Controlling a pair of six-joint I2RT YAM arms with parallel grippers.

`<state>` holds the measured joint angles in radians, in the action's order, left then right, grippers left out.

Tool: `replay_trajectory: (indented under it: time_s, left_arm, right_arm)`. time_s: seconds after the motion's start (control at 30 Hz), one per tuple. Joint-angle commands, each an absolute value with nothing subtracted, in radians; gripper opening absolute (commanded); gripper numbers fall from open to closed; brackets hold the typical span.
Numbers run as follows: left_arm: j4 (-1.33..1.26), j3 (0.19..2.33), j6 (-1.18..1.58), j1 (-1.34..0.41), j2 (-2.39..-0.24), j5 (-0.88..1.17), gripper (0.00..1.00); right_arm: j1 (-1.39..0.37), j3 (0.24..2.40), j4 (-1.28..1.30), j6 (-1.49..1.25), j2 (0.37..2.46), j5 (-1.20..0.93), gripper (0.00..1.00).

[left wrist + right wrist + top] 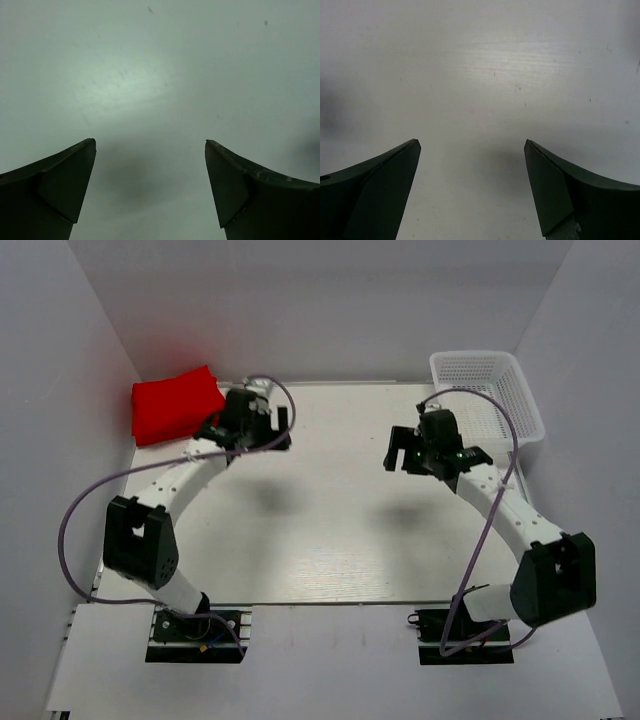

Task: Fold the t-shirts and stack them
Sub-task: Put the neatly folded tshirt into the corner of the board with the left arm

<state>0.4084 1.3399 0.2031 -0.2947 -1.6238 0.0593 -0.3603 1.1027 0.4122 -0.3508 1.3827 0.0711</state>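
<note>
Bright red soft-fabric t-shirts (175,407) lie folded in one bundle at the far left corner of the white counter (320,540). Left claw (150,147), just beside them, gapes wide, empty; right claw (472,145) likewise, above the counter's right half.

Red t-shirts (177,405) piled far left on the table (330,530), left hand (268,430) just beside, right hand (402,452) near white basket (490,390).

text: none legible | labels: none | numbers: none
</note>
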Motion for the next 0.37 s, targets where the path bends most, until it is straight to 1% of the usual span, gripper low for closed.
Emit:
replay_trajectory:
  time_s: [0.0,0.1,0.2,0.33]
  left_arm:
    - [0.432,1.183,0.353,-0.423,-1.493,-0.113,1.0]
    - [0.506,1.112,0.416,-0.495,-1.434,-0.187,1.0]
    - [0.506,1.072,0.416,-0.534,-1.385,-0.21,1.0]
    - [0.497,1.063,0.416,-0.561,-1.362,-0.25,1.0]
  right_arm:
    - [-0.359,0.985,0.349,-0.336,1.28,0.058,0.9]
    - [-0.36,0.861,0.302,-0.339,1.201,0.038,0.9]
    - [-0.357,0.81,0.272,-0.345,1.141,0.029,0.9]
    - [-0.357,0.775,0.252,-0.336,1.124,0.023,0.9]
